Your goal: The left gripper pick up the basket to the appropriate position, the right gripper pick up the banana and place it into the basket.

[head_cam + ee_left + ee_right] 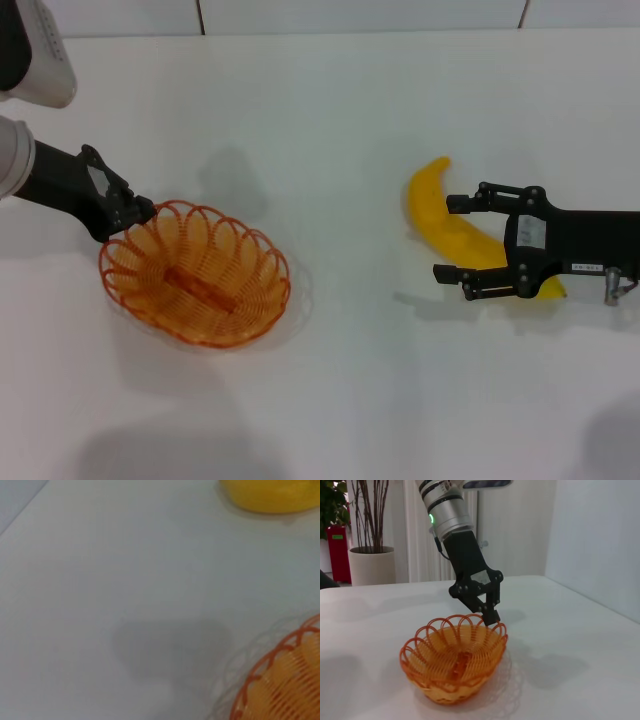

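Note:
The orange wire basket (195, 272) sits on the white table at the left, and my left gripper (125, 215) is shut on its far-left rim. In the right wrist view the left gripper (491, 616) pinches the rim of the basket (452, 665), whose gripped side stands a little higher. The yellow banana (440, 205) lies on the table at the right. My right gripper (444, 238) is open, held above the banana. The left wrist view shows the basket's rim (272, 677) and part of the banana (272, 495).
The white table (350, 400) reaches to a far edge against a tiled wall (360, 15). A potted plant (367, 562) and a red object (339, 552) stand on the floor beyond the table in the right wrist view.

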Controlling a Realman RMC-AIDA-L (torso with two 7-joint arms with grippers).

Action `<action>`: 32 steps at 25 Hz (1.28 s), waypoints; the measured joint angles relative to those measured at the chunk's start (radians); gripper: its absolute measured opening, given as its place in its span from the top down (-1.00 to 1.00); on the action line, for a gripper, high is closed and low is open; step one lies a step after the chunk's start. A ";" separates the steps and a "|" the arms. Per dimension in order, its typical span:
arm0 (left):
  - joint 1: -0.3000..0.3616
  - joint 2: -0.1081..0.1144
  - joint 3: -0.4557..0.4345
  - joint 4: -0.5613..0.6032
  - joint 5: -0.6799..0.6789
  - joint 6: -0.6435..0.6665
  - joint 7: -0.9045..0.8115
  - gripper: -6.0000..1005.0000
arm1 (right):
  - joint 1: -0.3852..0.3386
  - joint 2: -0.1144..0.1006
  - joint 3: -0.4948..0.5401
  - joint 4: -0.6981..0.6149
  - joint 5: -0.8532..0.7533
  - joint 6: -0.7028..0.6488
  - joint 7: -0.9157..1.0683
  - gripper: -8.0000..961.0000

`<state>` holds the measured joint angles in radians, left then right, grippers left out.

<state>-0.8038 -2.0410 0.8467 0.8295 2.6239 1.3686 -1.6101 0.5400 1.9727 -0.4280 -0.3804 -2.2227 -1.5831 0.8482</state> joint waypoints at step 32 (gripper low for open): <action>0.048 -0.003 0.014 0.059 -0.209 0.111 -0.441 0.93 | -0.011 -0.001 0.003 0.000 0.015 -0.001 0.000 -0.76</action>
<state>-0.7562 -2.0444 0.8609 0.8882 2.4152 1.4791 -2.0508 0.5288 1.9719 -0.4249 -0.3804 -2.2074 -1.5839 0.8482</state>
